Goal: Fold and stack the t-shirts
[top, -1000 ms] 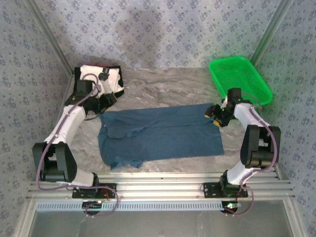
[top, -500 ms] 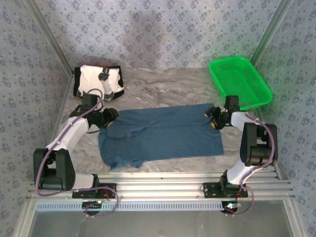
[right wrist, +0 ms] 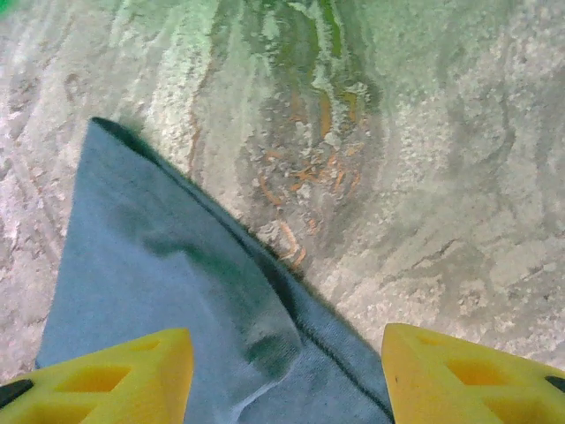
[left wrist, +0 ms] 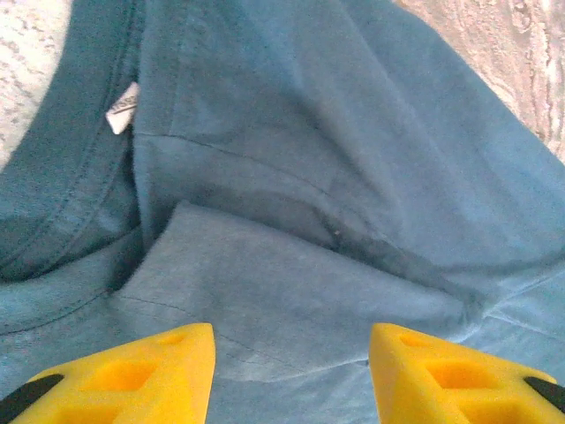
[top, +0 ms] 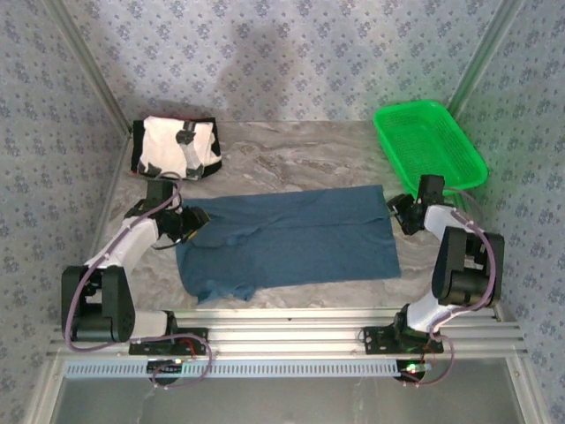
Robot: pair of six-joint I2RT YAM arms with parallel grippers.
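Teal t-shirt (top: 291,238): flat mid-table, long axis left-right. My read is that this puts one end in reach of each arm. The collar end is at the left and the hem end at the right.

Cream t-shirt (top: 175,147): bundled at the far left corner of the table (top: 291,159), well apart from the teal one. It looks already folded, probably the base of the stack. I can't judge fold quality from above.

Left end effector (left wrist: 291,340): jaws roughly half apart with nothing between them. It sits over the shoulder area. A sleeve (left wrist: 265,291) is tucked inward across the body just ahead of it, with the collar (left wrist: 62,177) and label (left wrist: 122,108) off to its left.

Right end effector (right wrist: 287,353): jaws apart, gripping nothing. It straddles the hem edge near the far right corner (right wrist: 110,137) of the shirt, likely lining up a pinch.

Green basket (top: 428,141): far right, just beyond the right arm, not involved.

Unclear:
- The bottom edge of both wrist views cuts off most of the fingers.
- I can't tell whether the fingers touch the cloth or hover above it.
- The near left edge of the teal shirt looks rumpled, but the layers are hard to separate.
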